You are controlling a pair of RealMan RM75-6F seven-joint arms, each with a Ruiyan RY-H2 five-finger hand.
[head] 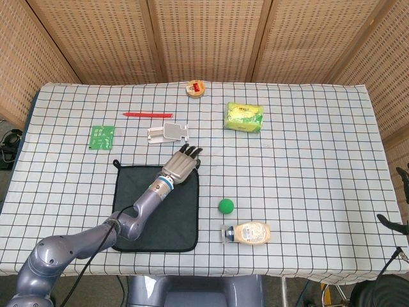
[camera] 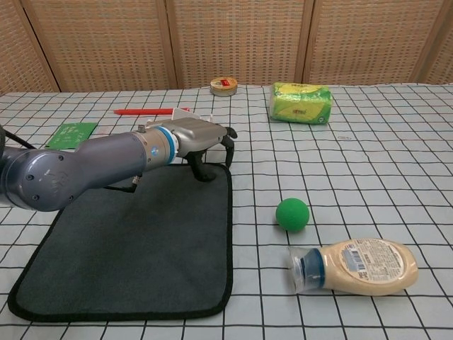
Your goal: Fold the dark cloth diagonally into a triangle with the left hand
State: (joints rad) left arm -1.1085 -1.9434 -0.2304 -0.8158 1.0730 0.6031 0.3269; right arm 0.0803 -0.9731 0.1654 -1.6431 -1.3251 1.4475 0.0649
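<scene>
Head view shows the checked surface (head: 307, 166) with the dark cloth (head: 156, 211) lying flat and unfolded near its front left. Taking that cloth as the landmark: the left hand (head: 181, 165) hangs over its far right corner, fingers curled downward with the tips at or just past the edge. The chest view shows the thumb coming down onto the corner, but whether any fabric is pinched I cannot tell. That corner is probably the chosen one because lifting it and carrying it to the near left corner would make the diagonal fold. The right hand (head: 402, 174) sits well away at the frame's right edge; only dark fingertips show, so its state is unclear.

Right of the cloth lies a squeeze bottle (camera: 356, 266) on its side, its label print too small to read. Beyond the cloth sits a green packet (camera: 301, 102), its writing likewise illegible. A green ball (camera: 292, 214) rests just right of the cloth.
</scene>
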